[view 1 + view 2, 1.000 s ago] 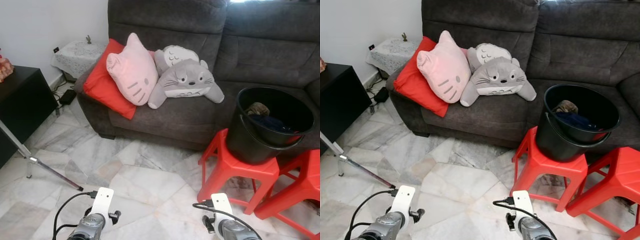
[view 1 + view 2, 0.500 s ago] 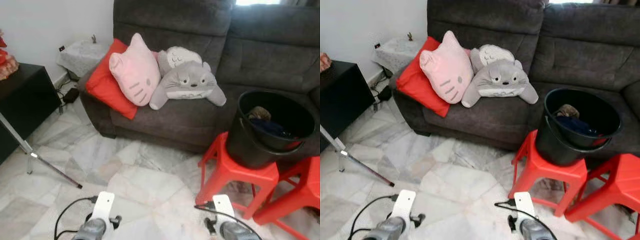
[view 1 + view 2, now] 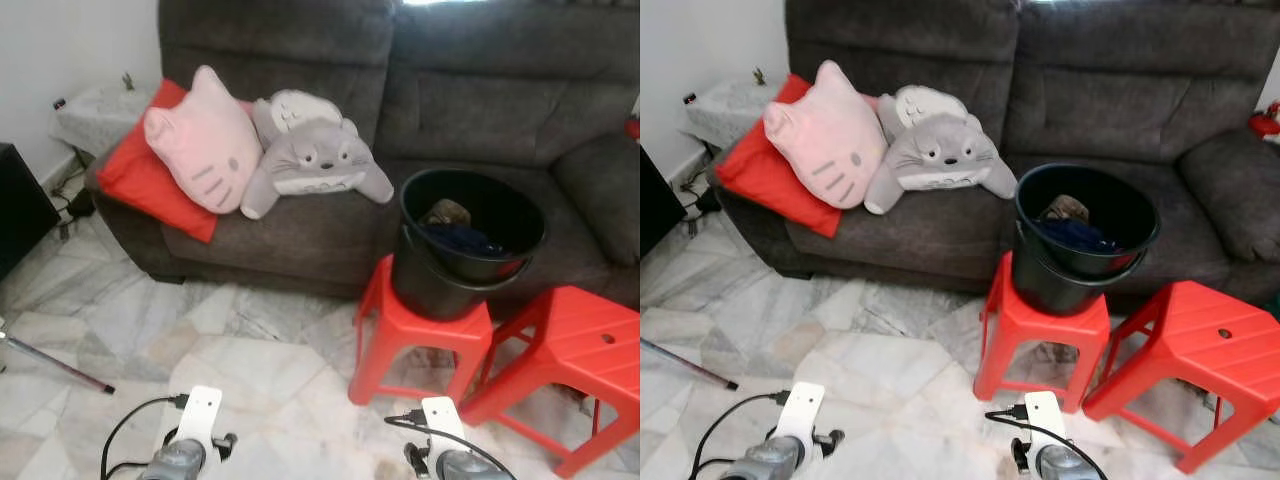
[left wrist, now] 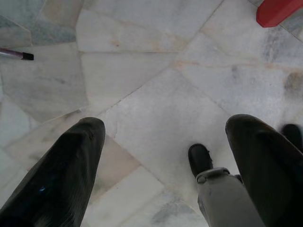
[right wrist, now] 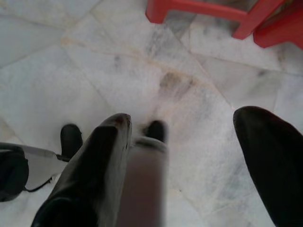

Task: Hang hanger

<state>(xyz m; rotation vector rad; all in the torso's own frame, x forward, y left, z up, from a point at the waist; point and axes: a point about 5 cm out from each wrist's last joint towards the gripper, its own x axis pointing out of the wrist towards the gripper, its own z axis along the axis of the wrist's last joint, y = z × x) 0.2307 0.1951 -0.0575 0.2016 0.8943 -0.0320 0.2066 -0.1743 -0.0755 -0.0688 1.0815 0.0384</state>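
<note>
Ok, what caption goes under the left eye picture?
Black bucket of clothes on a red stool before a grey sofa with plush pillows.

1. Black bucket (image 3: 432,288) – round, plastic, open at the top, standing upright on a red stool (image 3: 415,332) right of the scene's middle. It sits just in front of the dark grey sofa (image 3: 300,235), with a second red stool (image 3: 575,335) near it on the right.
2. Dark blue cloth (image 3: 463,239) – bundled loosely inside the bucket, lying low against its near wall.
3. Tan-brown item (image 3: 447,211) – also inside the bucket, on the far side and touching the blue cloth; it is too small to tell what it is.
</note>
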